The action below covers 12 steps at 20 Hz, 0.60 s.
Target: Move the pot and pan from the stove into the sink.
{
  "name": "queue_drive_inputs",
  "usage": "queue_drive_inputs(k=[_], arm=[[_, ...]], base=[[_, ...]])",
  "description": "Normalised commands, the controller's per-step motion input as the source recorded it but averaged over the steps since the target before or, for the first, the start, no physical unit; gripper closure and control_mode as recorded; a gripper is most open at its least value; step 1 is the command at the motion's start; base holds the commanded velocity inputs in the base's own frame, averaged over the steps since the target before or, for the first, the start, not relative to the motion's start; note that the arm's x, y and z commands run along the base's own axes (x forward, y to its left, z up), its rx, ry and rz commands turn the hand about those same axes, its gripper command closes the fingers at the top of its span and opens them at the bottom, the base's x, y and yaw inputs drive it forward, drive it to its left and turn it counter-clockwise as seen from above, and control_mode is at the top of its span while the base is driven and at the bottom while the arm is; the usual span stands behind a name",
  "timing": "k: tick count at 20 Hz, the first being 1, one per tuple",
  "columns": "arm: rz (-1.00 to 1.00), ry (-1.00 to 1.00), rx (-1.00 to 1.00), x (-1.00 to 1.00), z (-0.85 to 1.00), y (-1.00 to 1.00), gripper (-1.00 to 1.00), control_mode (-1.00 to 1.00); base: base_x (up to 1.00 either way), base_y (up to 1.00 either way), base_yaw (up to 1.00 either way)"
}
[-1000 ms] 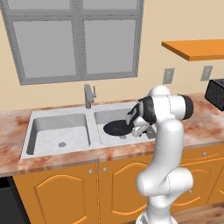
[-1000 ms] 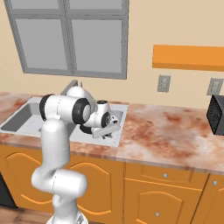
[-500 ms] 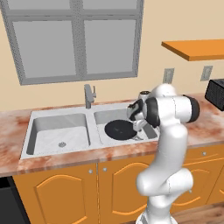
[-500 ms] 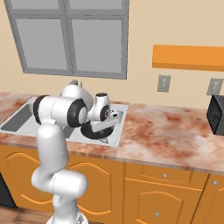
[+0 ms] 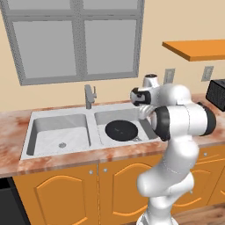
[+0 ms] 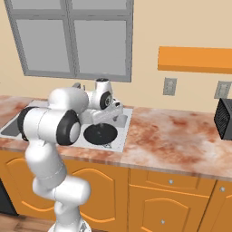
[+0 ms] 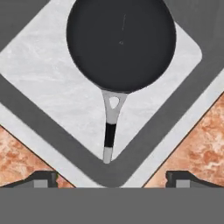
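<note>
Left base view first: we see the pan (image 5: 123, 130) lying flat on the floor of the right basin of the sink (image 5: 59, 118), its thin handle reaching toward the basin's near right corner. Our white arm rises at the lower right and bends over the table (image 5: 13, 123), its hand above the right basin's right side. The faucet (image 5: 89, 95) stands behind the divider between the two basins, below the window (image 5: 79, 37). A black appliance (image 5: 216, 94) sits at the far right edge, under an orange shelf (image 5: 195, 48).

Right base view: we find the pan (image 6: 100, 133) in the basin nearest the marbled table (image 6: 172, 136), in plain view beside our arm. The hand hangs just above it, apart from it; from here we cannot tell how the claw stands.

Hand view: we look straight down on the pan (image 7: 121, 43), round and dark, its handle pointing back at us and ending in the basin's corner. The claw (image 7: 111, 180) is spread wide, one fingertip (image 7: 41, 179) at each side, holding nothing, the handle's end between them and clear of both.
</note>
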Motion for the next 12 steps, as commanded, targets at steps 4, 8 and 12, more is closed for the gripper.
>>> queue_drive_inputs(k=[4,8,12], arm=[[0.1,-0.01,0.0,-0.85,0.58,-0.02,-1.0,-1.0],[0.11,-0.2,0.01,-0.85,0.21,-0.1,-1.0,-1.0],[0.1,-0.33,0.04,-0.73,0.01,-0.06,-1.0,-1.0]], base=[[0.0,0.0,0.0],[0.0,0.0,0.0],[0.0,0.0,0.0]])
